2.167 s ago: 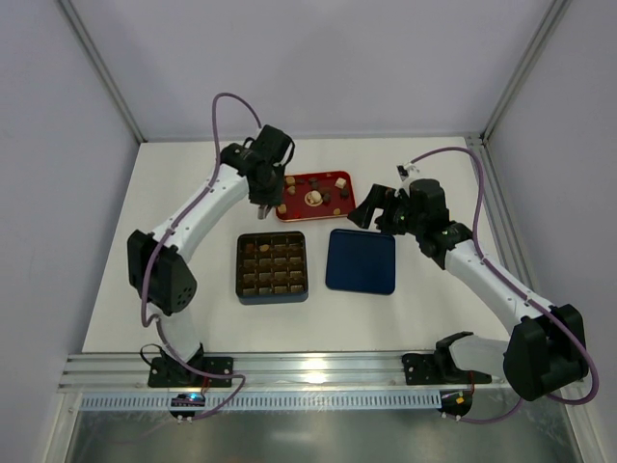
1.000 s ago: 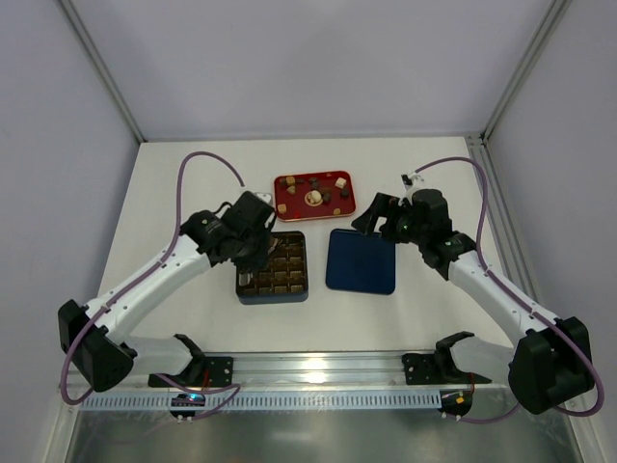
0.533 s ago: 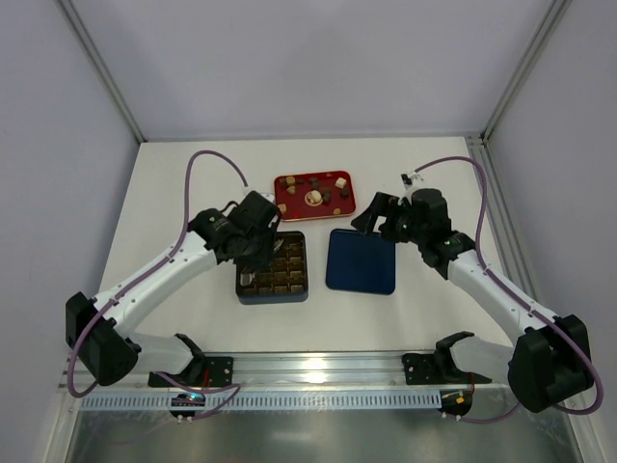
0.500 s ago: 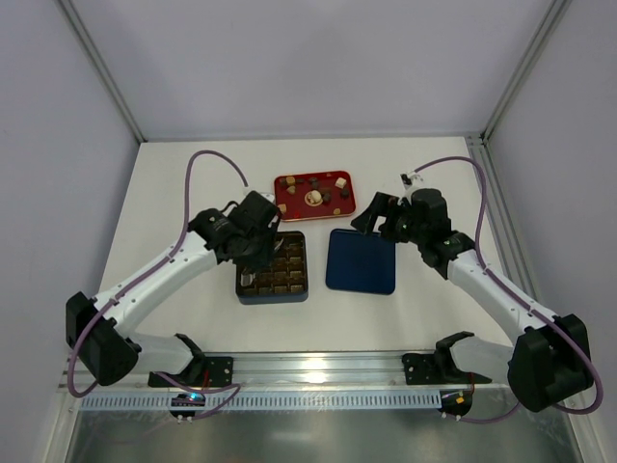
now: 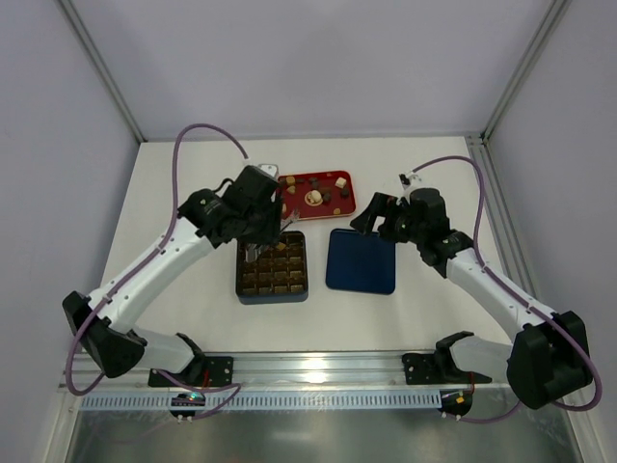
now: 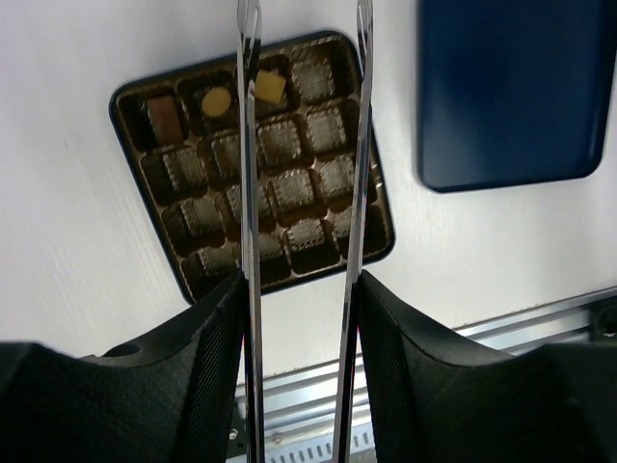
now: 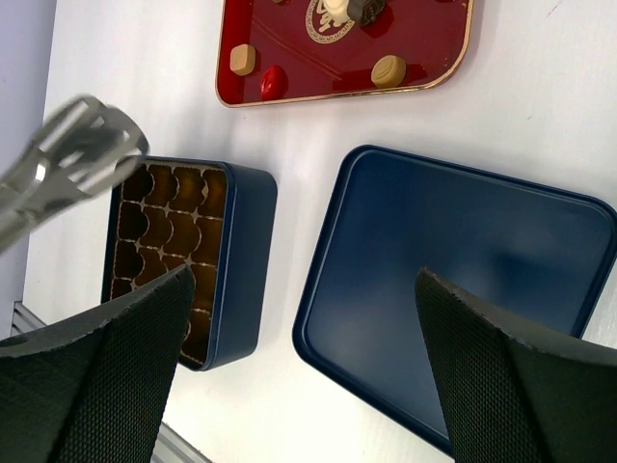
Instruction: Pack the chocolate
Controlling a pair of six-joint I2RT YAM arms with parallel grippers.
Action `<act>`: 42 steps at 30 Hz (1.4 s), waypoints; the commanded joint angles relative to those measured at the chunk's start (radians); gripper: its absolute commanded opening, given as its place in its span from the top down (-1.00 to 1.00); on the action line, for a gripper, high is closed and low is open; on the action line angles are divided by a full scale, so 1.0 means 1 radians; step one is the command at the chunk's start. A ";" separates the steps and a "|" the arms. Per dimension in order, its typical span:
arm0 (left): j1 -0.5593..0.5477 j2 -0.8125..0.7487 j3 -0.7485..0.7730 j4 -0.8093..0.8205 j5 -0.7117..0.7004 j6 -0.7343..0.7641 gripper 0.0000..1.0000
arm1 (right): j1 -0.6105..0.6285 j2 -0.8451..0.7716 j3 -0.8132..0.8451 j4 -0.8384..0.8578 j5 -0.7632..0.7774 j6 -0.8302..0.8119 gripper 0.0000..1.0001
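Bright, even light from overhead; shadows fall soft. The rail glares at 6 o'clock in the top view. On the left gripper, steel fingers catch white streaks; from the right wrist, at 9 o'clock, they blur.

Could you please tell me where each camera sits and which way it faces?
Top external: above and behind the arm bases, facing down at the table; both arms show whole.
Left wrist: above the box, facing down; the left gripper and its thin metal fingers show.
Right wrist: above the lid, facing down; the right gripper and its black fingers show.
Shared: both wrist views show the box and lid.
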 commanded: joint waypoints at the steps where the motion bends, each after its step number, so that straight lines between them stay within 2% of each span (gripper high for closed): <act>1: -0.003 0.079 0.128 0.012 -0.023 0.038 0.05 | 0.006 0.009 0.055 0.017 -0.006 -0.015 -0.91; 10: -0.003 0.392 0.400 0.144 -0.007 0.119 0.04 | 0.004 -0.007 0.085 -0.020 -0.023 -0.028 -0.90; 18: 0.000 0.684 0.657 0.130 -0.001 0.201 0.08 | 0.004 -0.052 0.105 -0.101 0.020 -0.065 -0.91; 26: 0.002 0.750 0.690 0.109 -0.032 0.233 0.13 | 0.002 -0.075 0.099 -0.119 0.034 -0.074 -0.91; 42: 0.000 0.767 0.610 0.135 -0.055 0.242 0.14 | 0.002 -0.084 0.078 -0.115 0.029 -0.067 -0.91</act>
